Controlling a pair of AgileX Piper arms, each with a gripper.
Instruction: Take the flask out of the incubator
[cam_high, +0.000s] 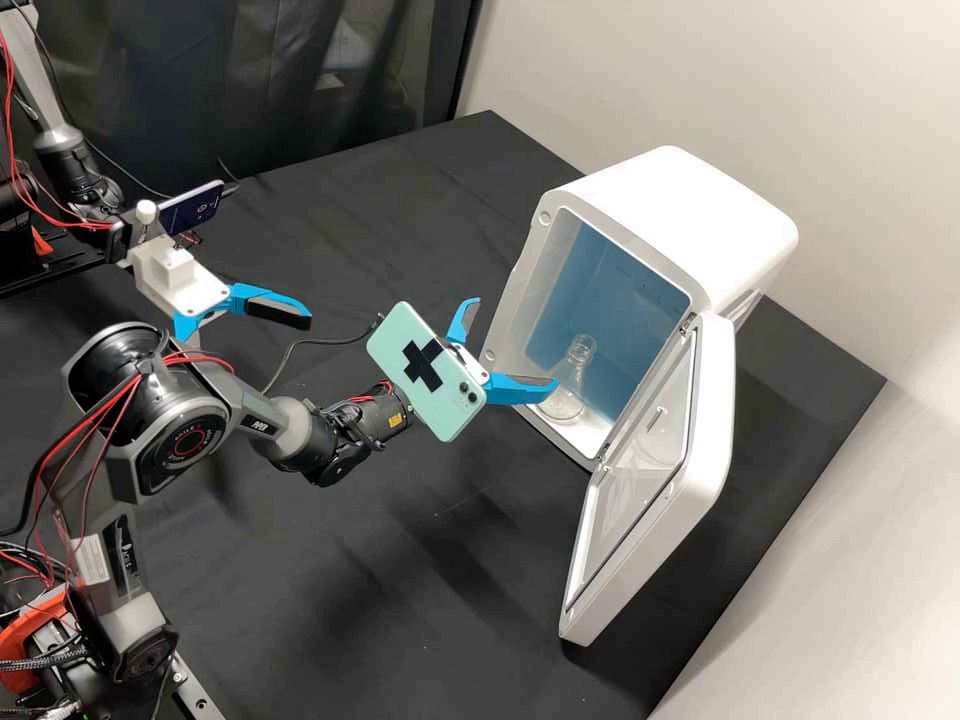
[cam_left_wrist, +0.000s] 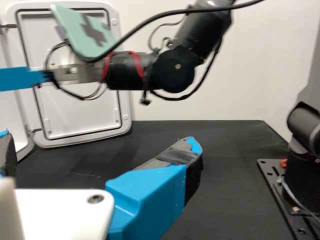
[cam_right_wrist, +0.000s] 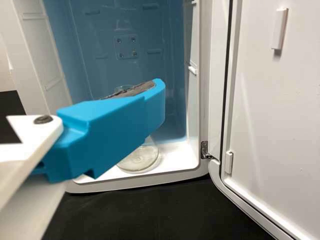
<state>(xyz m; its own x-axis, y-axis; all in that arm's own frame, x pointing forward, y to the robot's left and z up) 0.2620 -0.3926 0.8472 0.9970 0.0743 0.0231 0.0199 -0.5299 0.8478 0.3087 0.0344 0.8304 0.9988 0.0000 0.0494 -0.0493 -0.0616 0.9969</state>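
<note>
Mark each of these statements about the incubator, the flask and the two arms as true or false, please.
1. The incubator door is shut. False: the door stands wide open.
2. The flask stands upright on the floor inside the incubator. True: the flask is inside the incubator.
3. The right gripper is shut on the flask. False: the right gripper is at the opening with its jaws open, not closed on the flask.
4. The left gripper is well away from the incubator, holding nothing. True: the left gripper is above the bench with its jaws open.
</note>
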